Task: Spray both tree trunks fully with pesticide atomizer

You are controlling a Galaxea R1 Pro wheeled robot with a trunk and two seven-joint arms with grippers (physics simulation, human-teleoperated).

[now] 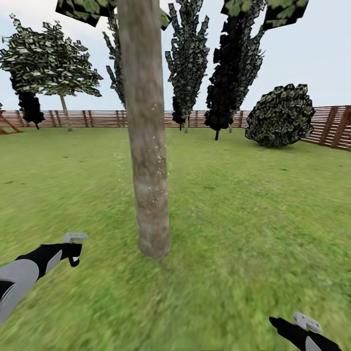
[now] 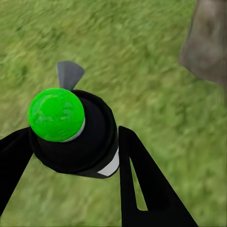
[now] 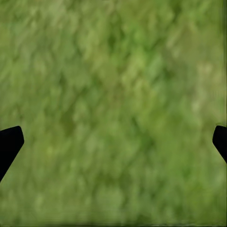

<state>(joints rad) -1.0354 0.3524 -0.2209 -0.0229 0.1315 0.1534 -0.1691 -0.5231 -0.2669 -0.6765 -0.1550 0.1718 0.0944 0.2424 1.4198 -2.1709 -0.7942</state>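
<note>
A thick grey-brown tree trunk (image 1: 146,146) rises straight ahead of me, flecked with small pale specks; its canopy is cut off by the top of the head view. My left gripper (image 1: 73,251) sits low and to the left of it, shut on the pesticide atomizer (image 2: 75,137), a black bottle with a green cap, a grey trigger and a white label. The trunk's base (image 2: 205,42) shows beyond the bottle. A second tree (image 1: 65,112) with a bare trunk stands far off on the left by the fence. My right gripper (image 3: 113,142) is open over grass, low on the right (image 1: 282,324).
Green lawn stretches all around. Dark column-shaped trees (image 1: 187,63) and a round bush (image 1: 280,117) stand at the back. A brown slat fence (image 1: 331,126) bounds the lawn at the back and on the right. A reddish frame (image 1: 7,124) sits at the far left.
</note>
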